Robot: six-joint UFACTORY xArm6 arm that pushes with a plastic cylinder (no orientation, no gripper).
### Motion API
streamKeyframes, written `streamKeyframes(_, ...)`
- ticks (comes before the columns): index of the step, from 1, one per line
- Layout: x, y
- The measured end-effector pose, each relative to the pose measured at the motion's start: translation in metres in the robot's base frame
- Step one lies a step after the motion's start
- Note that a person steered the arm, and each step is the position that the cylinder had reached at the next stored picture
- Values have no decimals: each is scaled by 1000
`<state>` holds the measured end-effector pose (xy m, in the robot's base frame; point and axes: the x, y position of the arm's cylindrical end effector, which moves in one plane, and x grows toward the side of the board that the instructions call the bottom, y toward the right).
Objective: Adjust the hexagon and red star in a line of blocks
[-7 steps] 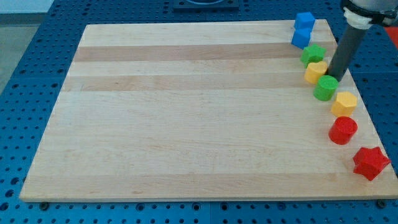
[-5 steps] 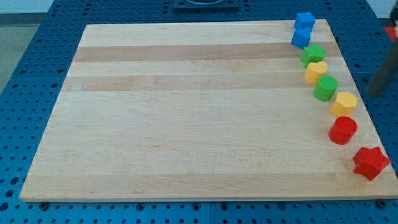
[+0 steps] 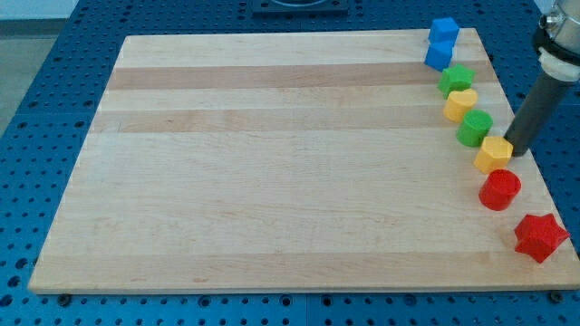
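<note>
Red comes first along the worktop's right edge: the red star sits nearest the bottom right corner, then the red cylinder, then the yellow hexagon, with the line running on toward the top right corner. My tip touches the hexagon's right side, so the hexagon lies just left of it and the star well below it toward the bottom edge. There is no hand to be apart or together, and no writing or brand is readable.
</note>
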<state>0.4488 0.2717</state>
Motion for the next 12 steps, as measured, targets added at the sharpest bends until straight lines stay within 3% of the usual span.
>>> streamKeyframes(4, 0, -12)
streamKeyframes(5, 0, 11)
streamKeyframes(6, 19, 67)
streamKeyframes(9, 141, 72)
streamKeyframes(12, 153, 5)
